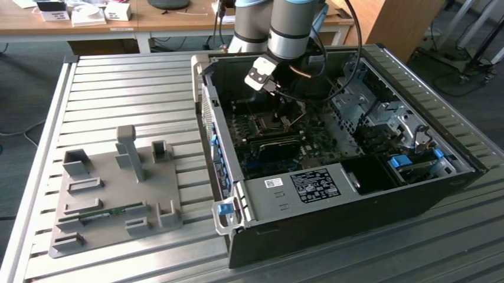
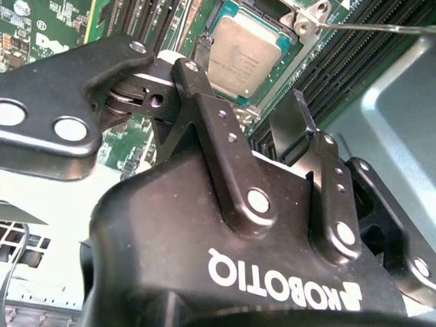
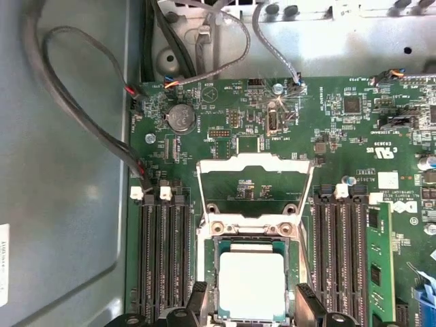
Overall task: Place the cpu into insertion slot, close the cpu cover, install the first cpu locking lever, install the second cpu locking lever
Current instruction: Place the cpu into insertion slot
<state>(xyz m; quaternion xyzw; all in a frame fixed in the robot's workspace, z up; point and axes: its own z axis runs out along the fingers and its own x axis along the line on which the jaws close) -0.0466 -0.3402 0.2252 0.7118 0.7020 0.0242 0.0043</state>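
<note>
My black two-fingered hand [image 3: 252, 308] hung low over the green circuit board [image 3: 354, 136]. Its fingers [image 3: 308, 303] were spread apart and gripped nothing, one on each side of the small square dark insertion slot [image 3: 217, 272] with its silver rim. The thin square silver-grey cpu [image 3: 251, 283] lay seated in that slot. The square silver metal frame of the cpu cover [image 3: 255, 162] stood swung open just beyond it.

Counter [image 1: 118, 88]: slatted metal | exterior view's right: open computer case [image 1: 331, 236], blue latch [image 1: 225, 207] at near corner | exterior view's left: grey fixture plate [image 1: 110, 236] with upright posts, memory stick [image 1: 102, 215] lying in it | first wrist view: coin battery [image 3: 182, 117], black memory slots [image 3: 161, 259], grey cables [image 3: 82, 116] | far: wooden desk [image 1: 157, 20]
</note>
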